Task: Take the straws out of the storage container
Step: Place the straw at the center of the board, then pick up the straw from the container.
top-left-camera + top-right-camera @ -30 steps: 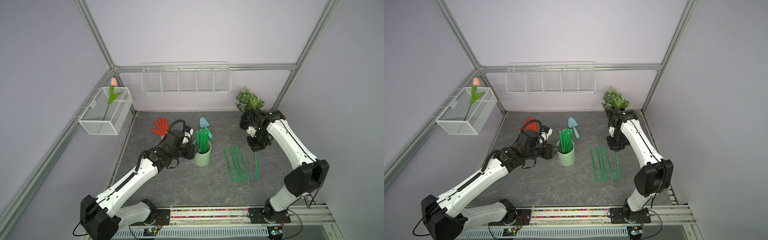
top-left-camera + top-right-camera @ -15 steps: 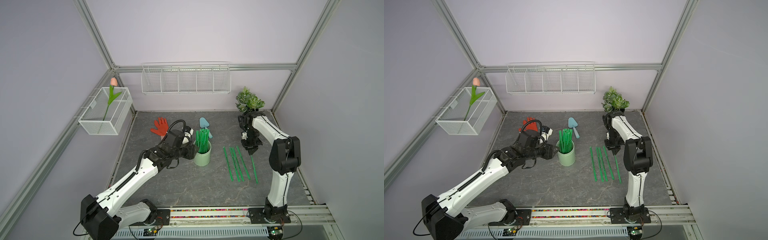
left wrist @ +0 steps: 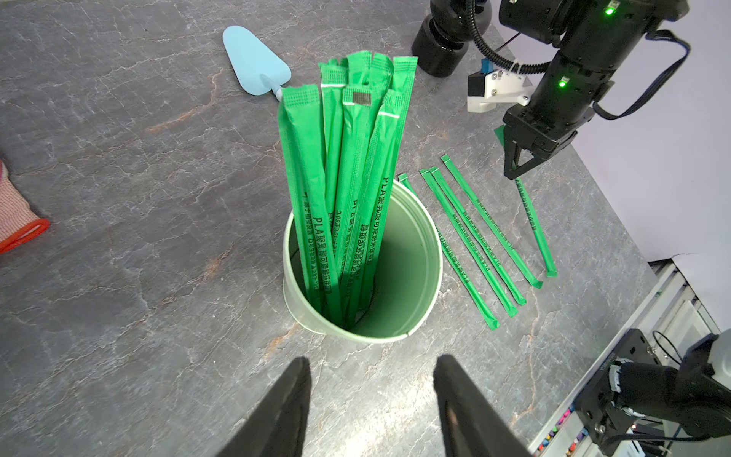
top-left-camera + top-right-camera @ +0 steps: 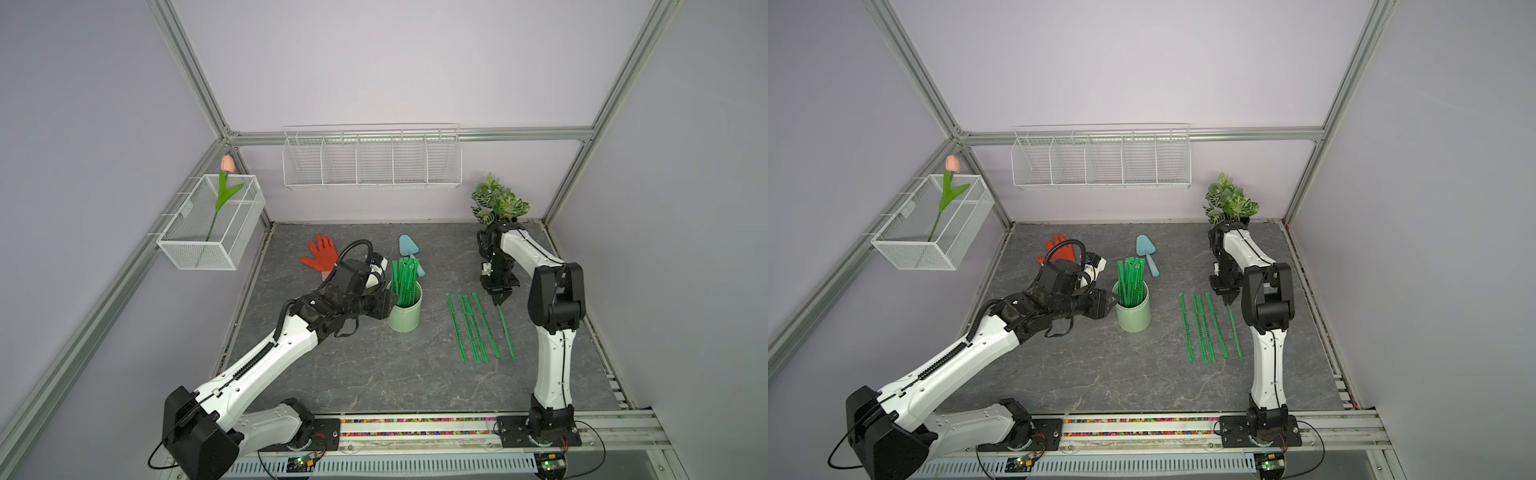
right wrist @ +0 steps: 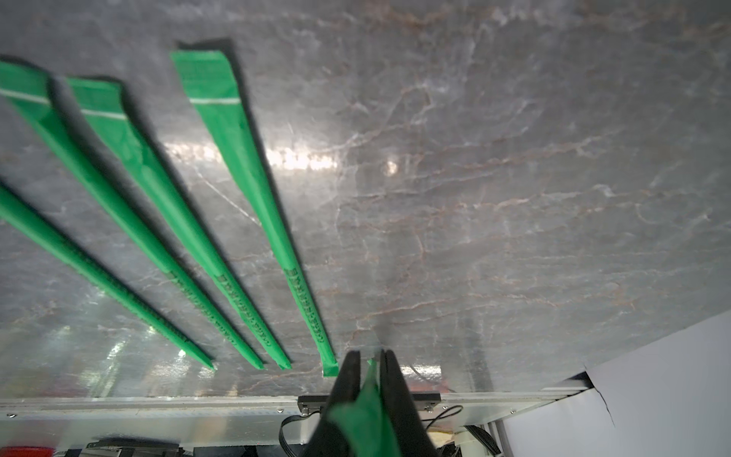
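Four straws (image 4: pixel 472 328) lie flat on the counter (image 4: pixel 353 374) in both top views, right of centre. Their long axes run far to near and are almost parallel. They lie close together, and a fifth straw (image 4: pixel 506 333), its far end raised, is just to their right. The right end effector (image 4: pixel 500 298) points down at that straw's far end. One storage container (image 4: pixel 405 322) stands upright at centre, holding a bundle (image 4: pixel 402 276) of straws on end, tops up. The left end effector (image 4: pixel 388 301) sits just beside its left wall.

From the left wrist, the fingers (image 3: pixel 290 403) at the lower edge are spread apart with nothing between them, and the container's rim lies just beyond. The bundle leans on the rim's left side. Dark print runs along each wrapper, but I cannot count the overlapping straws. One blue trowel (image 3: pixel 257 63) lies behind them.

Only the right wrist view shows the grip: narrow jaws pinch the fifth straw's green end at the bottom edge. The four loose straws fan out toward the upper left.
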Robot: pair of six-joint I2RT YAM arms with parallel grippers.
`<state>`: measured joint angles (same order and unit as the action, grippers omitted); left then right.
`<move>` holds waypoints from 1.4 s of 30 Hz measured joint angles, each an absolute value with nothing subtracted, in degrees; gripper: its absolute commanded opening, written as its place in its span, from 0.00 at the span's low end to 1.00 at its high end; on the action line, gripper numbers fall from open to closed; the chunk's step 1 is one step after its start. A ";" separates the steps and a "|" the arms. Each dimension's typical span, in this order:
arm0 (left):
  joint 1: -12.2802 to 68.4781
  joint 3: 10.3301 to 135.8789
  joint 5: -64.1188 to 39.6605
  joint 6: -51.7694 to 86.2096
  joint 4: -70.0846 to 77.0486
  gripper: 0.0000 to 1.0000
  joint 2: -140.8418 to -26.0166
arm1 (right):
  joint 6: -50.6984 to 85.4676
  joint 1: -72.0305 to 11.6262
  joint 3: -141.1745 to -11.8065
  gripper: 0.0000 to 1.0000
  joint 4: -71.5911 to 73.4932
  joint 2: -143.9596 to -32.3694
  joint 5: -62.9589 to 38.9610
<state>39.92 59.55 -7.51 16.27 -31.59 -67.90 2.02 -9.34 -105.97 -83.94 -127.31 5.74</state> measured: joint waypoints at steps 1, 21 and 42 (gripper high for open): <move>39.92 59.57 -7.53 16.25 -31.59 0.54 -67.90 | 1.93 -9.34 -105.97 0.15 -83.66 -127.70 5.34; 39.92 59.55 -7.46 16.27 -31.59 0.54 -67.94 | 1.65 -7.68 -107.70 0.23 -81.52 -132.03 2.96; 39.92 59.55 -7.27 16.27 -31.59 0.54 -67.83 | 6.46 -21.04 -85.34 0.42 -54.11 -87.26 -2.92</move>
